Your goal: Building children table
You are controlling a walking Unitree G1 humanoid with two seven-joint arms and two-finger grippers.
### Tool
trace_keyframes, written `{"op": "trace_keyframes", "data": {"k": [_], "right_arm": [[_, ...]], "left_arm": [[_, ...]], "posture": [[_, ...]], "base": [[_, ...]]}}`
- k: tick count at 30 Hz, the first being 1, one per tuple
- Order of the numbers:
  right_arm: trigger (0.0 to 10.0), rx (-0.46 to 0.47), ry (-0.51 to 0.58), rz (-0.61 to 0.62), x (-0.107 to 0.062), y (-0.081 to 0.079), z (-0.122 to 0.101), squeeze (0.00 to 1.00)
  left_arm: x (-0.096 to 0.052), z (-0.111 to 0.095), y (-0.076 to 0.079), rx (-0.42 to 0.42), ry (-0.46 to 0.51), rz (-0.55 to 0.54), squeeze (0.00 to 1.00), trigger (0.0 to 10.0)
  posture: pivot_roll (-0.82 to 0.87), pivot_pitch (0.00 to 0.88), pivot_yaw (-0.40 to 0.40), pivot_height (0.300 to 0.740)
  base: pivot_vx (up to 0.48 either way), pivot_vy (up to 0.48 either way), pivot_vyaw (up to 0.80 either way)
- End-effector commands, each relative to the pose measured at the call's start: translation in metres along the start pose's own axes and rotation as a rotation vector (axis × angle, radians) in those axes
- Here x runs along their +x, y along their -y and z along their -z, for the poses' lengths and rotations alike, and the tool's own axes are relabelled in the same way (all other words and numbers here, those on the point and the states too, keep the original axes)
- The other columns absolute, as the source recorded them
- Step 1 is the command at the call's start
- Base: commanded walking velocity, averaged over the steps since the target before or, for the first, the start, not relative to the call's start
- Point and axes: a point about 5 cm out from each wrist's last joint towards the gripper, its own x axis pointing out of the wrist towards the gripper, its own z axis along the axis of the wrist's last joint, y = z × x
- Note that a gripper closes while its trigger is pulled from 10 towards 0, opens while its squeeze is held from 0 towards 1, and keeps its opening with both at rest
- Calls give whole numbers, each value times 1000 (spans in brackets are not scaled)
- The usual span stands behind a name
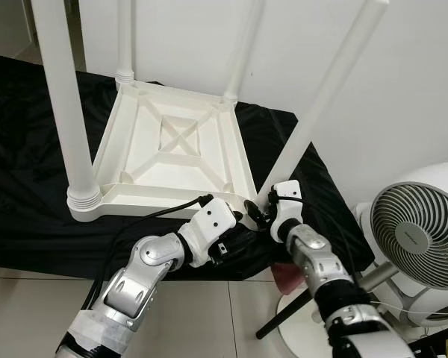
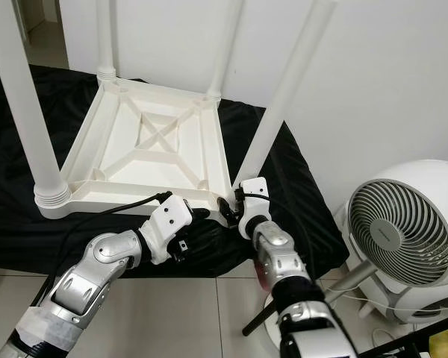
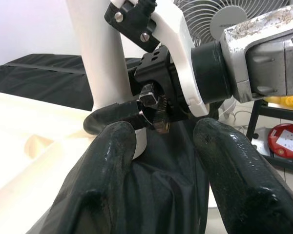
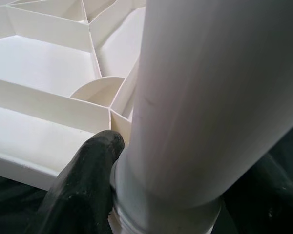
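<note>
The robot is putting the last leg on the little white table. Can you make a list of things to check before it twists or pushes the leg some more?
1. Right gripper has the leg near its base: ok. In the right wrist view the fingers sit on both sides of the leg.
2. Leg straight in its corner socket: ok, it is about as upright as the other three legs.
3. Thread fully seated: cannot tell, the joint is partly hidden.
4. Left gripper out of the way: not ok, it is open and close against the right gripper at the same corner.
5. Upside-down tabletop lying flat on the black cloth: ok.
6. Fan away from the leg: ok.
</note>
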Motion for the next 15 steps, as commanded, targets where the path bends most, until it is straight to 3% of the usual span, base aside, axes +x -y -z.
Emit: {"op": "trace_keyframes", "data": {"k": [1,3,4,6,12,13,14,15], "right_arm": [[10000,53,-73,96,-9,4,21,0],[10000,49,-61,145,-12,-1,22,0],[10000,70,-65,164,-17,-23,27,0],[10000,68,-71,144,-18,-31,28,0],[10000,12,-30,155,-22,-23,21,0],[10000,10,-19,156,-23,-22,19,451],[10000,34,-8,137,-24,-22,17,1000],[10000,34,-8,137,-24,-22,17,1000]], "left_arm": [[3,-1,5,-2,12,16,0,10000],[3,-1,6,-2,12,18,0,10000],[4,-1,6,-2,13,22,0,10000],[4,-1,5,-1,13,23,0,10000],[3,0,6,1,11,25,0,10000],[3,0,6,2,10,25,0,10000],[3,0,5,2,9,24,0,10000],[3,0,5,2,9,24,0,10000]], "posture": [[123,0,-203,740],[124,0,-204,740],[125,0,-209,740],[125,0,-209,740],[126,0,-209,740],[126,0,-208,740],[127,0,-208,740],[127,0,-208,740]], "base": [[0,0,0],[0,0,0],[0,0,0],[0,0,0],[0,0,0],[0,0,0],[0,0,0],[0,0,0]]}}
